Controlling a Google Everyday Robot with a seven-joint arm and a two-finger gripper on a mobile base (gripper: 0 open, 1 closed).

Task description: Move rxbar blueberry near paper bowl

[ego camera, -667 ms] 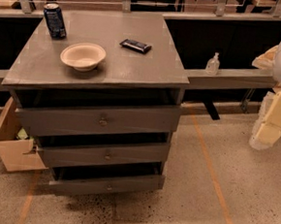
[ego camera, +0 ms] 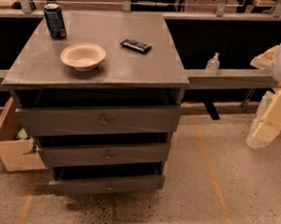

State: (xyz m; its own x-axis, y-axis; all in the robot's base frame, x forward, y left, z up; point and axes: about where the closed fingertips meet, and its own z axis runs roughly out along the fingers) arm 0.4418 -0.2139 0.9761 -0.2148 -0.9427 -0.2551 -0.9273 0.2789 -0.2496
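Observation:
The rxbar blueberry [ego camera: 135, 46], a small flat bar in a dark wrapper, lies on the grey cabinet top [ego camera: 134, 72] toward the back, right of centre. The paper bowl [ego camera: 82, 56], shallow and cream-beige, sits on the left half of the top, about a bowl's width to the left of the bar and a little nearer the front. My gripper [ego camera: 271, 119], cream-coloured, hangs at the far right edge of the view. It is well off the cabinet, above the height of its top, and holds nothing that I can see.
An upright blue drink can [ego camera: 55, 20] stands at the back left corner, behind the bowl. The cabinet has three drawers, slightly pulled out. A small clear pump bottle [ego camera: 213, 64] stands on a ledge to the right. A cardboard box [ego camera: 12, 145] sits on the floor at the left.

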